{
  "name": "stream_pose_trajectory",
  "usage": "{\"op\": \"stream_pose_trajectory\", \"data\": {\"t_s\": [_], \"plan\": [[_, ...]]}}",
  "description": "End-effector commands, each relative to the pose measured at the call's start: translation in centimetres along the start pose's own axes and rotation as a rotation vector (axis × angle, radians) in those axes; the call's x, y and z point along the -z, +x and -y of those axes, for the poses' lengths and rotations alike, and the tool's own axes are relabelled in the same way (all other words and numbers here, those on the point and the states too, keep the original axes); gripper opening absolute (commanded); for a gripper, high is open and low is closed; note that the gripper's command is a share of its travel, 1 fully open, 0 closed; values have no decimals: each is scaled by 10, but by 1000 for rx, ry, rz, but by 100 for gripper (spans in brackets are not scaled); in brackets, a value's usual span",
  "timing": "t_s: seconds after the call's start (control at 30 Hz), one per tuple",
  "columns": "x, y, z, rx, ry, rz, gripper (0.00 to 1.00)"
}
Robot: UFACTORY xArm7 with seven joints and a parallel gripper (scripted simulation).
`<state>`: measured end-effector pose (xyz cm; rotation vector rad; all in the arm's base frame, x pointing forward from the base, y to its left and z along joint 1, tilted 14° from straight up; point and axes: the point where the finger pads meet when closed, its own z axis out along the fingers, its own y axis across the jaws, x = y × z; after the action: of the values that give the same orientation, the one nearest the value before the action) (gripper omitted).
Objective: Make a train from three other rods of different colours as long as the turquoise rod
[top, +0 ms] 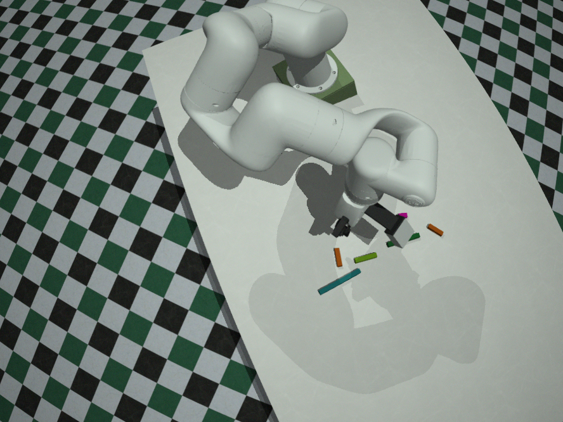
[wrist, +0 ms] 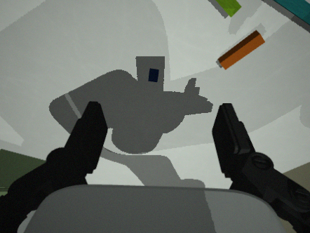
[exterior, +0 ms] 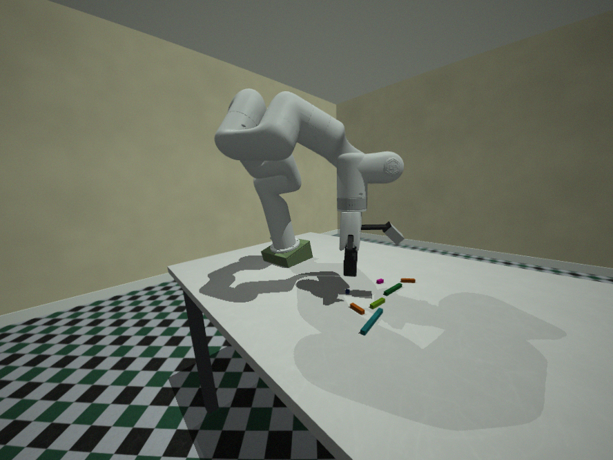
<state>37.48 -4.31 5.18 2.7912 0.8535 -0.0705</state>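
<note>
My gripper (exterior: pixel 350 273) (wrist: pixel 159 116) is open and empty above the table. In the wrist view the small blue rod (exterior: pixel 347 291) (wrist: pixel 153 75) lies in shadow beyond the fingertips; the arm hides it in the top view. One orange rod (top: pixel 337 257) (exterior: pixel 357 308) (wrist: pixel 242 50) lies near the lime rod (top: pixel 365 258) (exterior: pixel 377 303) (wrist: pixel 229 7) and the turquoise rod (top: pixel 339 281) (exterior: pixel 371 321) (wrist: pixel 294 8), all apart. The green rod (top: pixel 414 236) (exterior: pixel 393 289), magenta rod (top: pixel 402 215) (exterior: pixel 380 281) and a second orange rod (top: pixel 435 229) (exterior: pixel 408 280) lie separately farther off.
The arm stands on a green base block (top: pixel 342 92) (exterior: pixel 288 257) on the white table (top: pixel 454 254) (exterior: pixel 237 336). The wrist camera's housing (top: pixel 400 234) (exterior: pixel 393 233) sticks out beside the gripper and partly covers the green rod in the top view.
</note>
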Motion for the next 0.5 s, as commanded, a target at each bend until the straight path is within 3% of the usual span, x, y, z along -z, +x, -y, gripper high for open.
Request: {"op": "stream_pose_trajectory", "data": {"t_s": [0.0,0.13,0.17,0.47], "plan": [[1,-8,7,-123,-18,-8,100],[1,-9,7,-136,-17,-7,100],[1,-9,7,-136,-17,-7,24],[1,-9,7,-136,-17,-7,24]]}}
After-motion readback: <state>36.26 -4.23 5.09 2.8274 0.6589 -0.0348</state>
